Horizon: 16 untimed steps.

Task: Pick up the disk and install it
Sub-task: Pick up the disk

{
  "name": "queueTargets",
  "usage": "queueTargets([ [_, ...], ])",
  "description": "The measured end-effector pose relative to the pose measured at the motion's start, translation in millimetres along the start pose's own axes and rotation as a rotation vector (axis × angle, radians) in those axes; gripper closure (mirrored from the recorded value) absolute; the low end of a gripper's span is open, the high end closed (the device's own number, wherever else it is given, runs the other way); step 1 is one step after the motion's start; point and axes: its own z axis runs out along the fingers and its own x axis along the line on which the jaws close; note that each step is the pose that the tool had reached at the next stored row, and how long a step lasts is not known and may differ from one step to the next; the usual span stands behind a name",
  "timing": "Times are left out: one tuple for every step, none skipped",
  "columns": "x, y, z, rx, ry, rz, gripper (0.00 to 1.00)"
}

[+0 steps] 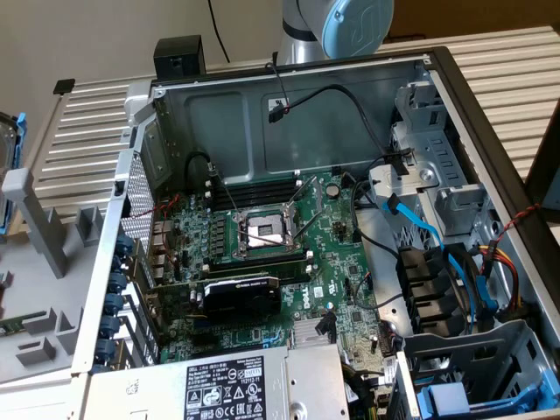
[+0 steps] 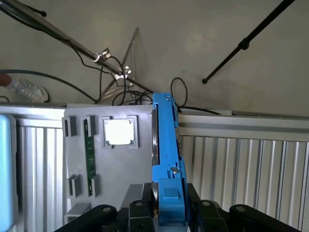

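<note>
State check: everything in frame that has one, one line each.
disk, edge-on, clamped in gripper
gripper, shut on disk
computer case, side open, interior exposed
CPU socket, bare, no cooler on it

Softly, evenly lit around the computer case [image 1: 227, 114]; dimmer inside it, darkest low along its walls. Blown out white on the square chip [image 2: 118, 131]; shaded along the disk [image 2: 166, 145].
</note>
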Motion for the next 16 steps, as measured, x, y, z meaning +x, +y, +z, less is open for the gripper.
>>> queueTargets([
  [0.1, -0.2, -3.1, 0.0030, 0.0001, 0.000, 0.63],
  [0.0, -0.3, -6.0, 0.0059, 0.0003, 0.000, 0.63],
  [0.0, -0.5, -8.8, 0.0086, 0.0003, 0.001, 0.63],
  [0.0, -0.7, -11.8, 0.0111, 0.0004, 0.001, 0.63],
  [-0.1, -0.9, -14.7, 0.0130, 0.0004, 0.001, 0.63],
  [0.0, -1.3, -17.3, 0.0142, 0.0005, 0.001, 0.63],
  [0.0, -2.2, -19.8, 0.0150, 0.0005, 0.001, 0.63],
  [0.0, -3.6, -22.0, 0.0152, 0.0005, 0.001, 0.63],
  [-0.1, -4.8, -24.1, 0.0154, 0.0005, 0.001, 0.63],
  [-0.1, -6.2, -26.0, 0.0159, 0.0005, 0.001, 0.63],
  [-0.2, -7.9, -27.8, 0.0163, 0.0005, 0.001, 0.63],
  [-0.3, -9.9, -30.0, 0.0163, 0.0006, 0.001, 0.63],
  [-0.4, -11.8, -32.0, 0.0165, 0.0006, 0.001, 0.63],
  [-0.5, -14.3, -34.0, 0.0167, 0.0006, 0.001, 0.63],
  [-0.5, -16.6, -35.8, 0.0170, 0.0005, 0.001, 0.63],
  [-0.6, -19.1, -37.9, 0.0173, 0.0004, 0.001, 0.63],
])
